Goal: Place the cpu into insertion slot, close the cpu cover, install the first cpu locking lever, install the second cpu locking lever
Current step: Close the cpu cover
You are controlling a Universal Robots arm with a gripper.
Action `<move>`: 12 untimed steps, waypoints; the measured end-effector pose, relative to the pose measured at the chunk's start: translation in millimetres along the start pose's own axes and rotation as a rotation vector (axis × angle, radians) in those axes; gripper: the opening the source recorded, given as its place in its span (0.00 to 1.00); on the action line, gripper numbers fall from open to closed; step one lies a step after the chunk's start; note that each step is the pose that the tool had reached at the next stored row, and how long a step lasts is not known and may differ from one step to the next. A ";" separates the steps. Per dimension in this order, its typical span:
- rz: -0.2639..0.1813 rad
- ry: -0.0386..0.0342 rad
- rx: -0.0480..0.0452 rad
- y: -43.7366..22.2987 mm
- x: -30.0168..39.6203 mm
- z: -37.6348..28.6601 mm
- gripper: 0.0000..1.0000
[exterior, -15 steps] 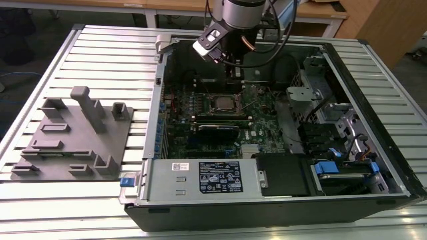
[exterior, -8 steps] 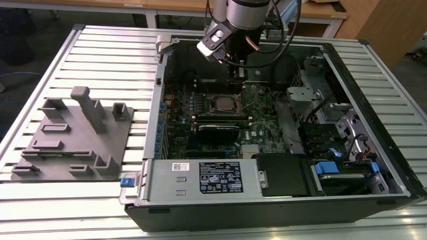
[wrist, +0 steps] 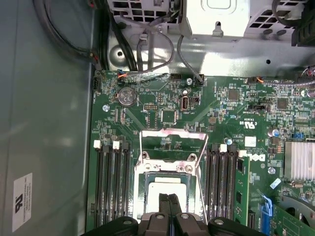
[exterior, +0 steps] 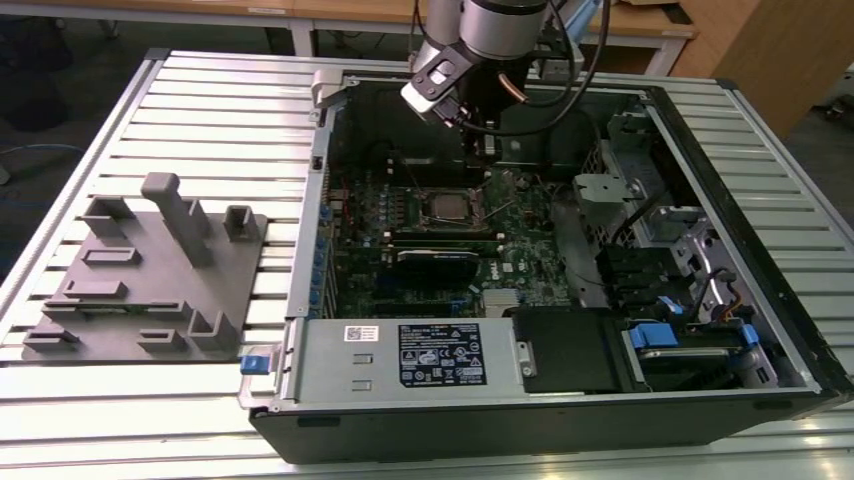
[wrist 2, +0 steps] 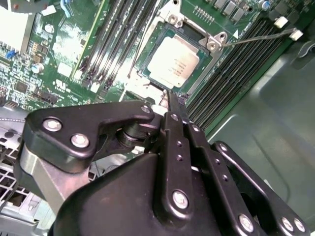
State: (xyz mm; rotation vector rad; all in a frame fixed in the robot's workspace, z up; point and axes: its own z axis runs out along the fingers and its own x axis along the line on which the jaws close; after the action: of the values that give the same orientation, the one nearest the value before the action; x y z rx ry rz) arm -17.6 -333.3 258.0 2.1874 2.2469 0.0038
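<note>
Jaws pressed shut near the cpu [wrist 2: 173, 61] — computer case [exterior: 534, 428] on a slatted metal table [exterior: 200, 100].

- The cpu [wrist 2: 173, 61]: a small flat square chip with a dull silver top. It lies level in the insertion slot, uncovered.
- The insertion slot [wrist 2: 197, 32]: a square socket with a silver metal rim, set on the green circuit board [wrist 2: 59, 44]. The chip fills its centre.
- The cpu cover [wrist: 172, 132]: a thin silver frame with a large square cut-out. It is swung open and stands up from one edge of the slot.
</note>
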 end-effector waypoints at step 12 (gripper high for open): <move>0.000 0.0001 0.0000 0.1 0.0 -10.4 0.10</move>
State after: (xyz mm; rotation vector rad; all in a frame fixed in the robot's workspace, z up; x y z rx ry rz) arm -17.6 -333.3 268.4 2.1873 2.2470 0.0040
